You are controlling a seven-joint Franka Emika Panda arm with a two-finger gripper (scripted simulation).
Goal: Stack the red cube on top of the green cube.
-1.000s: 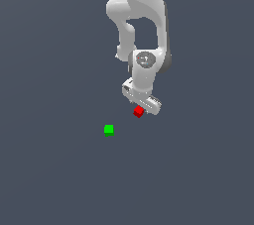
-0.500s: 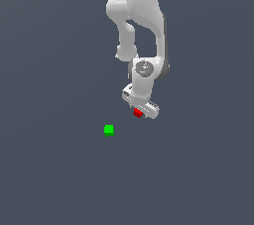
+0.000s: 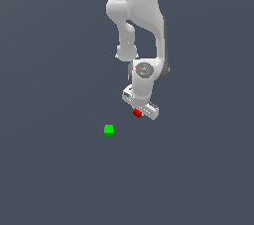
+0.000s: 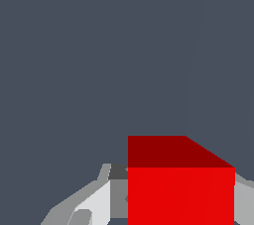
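Note:
The red cube sits between the fingers of my white gripper, mostly covered by the hand in the exterior view. In the wrist view the red cube fills the space between the grey fingers, which press on its sides. The gripper is shut on it and holds it on the floor. The green cube lies on the dark grey floor, lower and toward the exterior view's left of the gripper, apart from it. The green cube does not show in the wrist view.
The white arm rises from the gripper to the top of the exterior view. The plain dark grey floor spreads around both cubes.
The gripper has come down a little over the red cube, and more of the cube is now covered by the hand. The green cube has not moved.

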